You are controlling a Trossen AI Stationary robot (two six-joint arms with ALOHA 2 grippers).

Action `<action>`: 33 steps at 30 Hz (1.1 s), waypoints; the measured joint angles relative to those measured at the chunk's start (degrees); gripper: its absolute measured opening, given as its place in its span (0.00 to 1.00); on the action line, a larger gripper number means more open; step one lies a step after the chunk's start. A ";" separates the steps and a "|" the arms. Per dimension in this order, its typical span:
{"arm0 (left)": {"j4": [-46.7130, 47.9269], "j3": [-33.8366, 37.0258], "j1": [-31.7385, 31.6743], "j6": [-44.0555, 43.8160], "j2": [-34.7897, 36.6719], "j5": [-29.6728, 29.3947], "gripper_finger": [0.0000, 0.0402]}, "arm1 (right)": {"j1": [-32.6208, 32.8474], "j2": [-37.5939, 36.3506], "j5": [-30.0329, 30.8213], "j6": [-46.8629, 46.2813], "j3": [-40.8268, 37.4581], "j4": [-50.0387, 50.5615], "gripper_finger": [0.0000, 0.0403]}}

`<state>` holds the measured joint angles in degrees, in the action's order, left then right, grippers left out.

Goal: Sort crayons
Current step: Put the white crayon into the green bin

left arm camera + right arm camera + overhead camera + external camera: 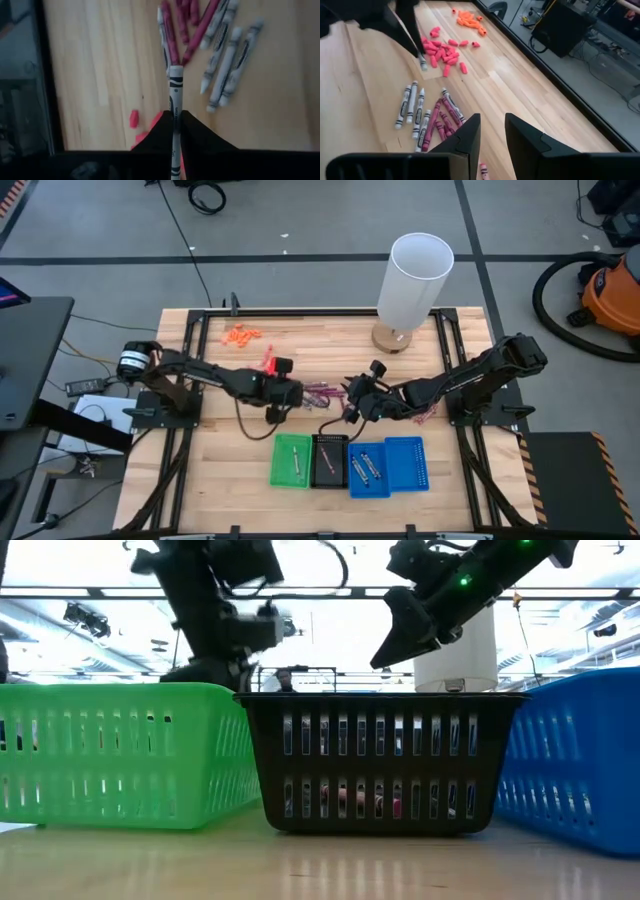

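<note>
Left pincer (175, 132) pinches one grey crayon (175, 107) lengthwise between its fingers, lifted clear of the tabletop (240, 470), probably so it can be carried to a tray. The loose pile of crayons (427, 116), grey and maroon, lies mid-tabletop behind the trays. Right pincer (492, 135) is just beside that pile, fingers spread and empty, likely lining up the next pick. Green tray (291, 461), black tray (329, 461) and two blue trays (387, 467) sit in a row near the front edge, some crayons already inside.

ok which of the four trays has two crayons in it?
The inner blue tray, directly right of the black tray: two grey crayons lie inside. The green tray and the black one show one each; the outer blue tray shows none.
</note>
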<state>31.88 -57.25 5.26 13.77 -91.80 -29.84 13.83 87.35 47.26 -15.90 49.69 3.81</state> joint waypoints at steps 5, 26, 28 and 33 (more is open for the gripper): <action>0.23 -0.05 4.27 -1.55 2.62 -2.27 0.03 | 0.03 0.00 0.17 0.15 0.00 0.45 0.24; -4.03 0.04 19.67 2.62 3.68 -3.58 0.03 | 0.08 0.00 3.88 -1.10 0.00 0.98 0.24; -5.88 0.04 21.32 5.65 3.68 -3.60 0.03 | 0.10 0.00 3.79 -1.55 0.00 0.97 0.24; -10.41 0.04 24.77 13.43 3.68 -0.47 0.03 | 0.10 0.00 3.70 -2.11 0.00 0.53 0.24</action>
<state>21.47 -57.21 30.03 27.20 -88.12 -30.30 13.93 87.35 50.96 -18.01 49.69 4.34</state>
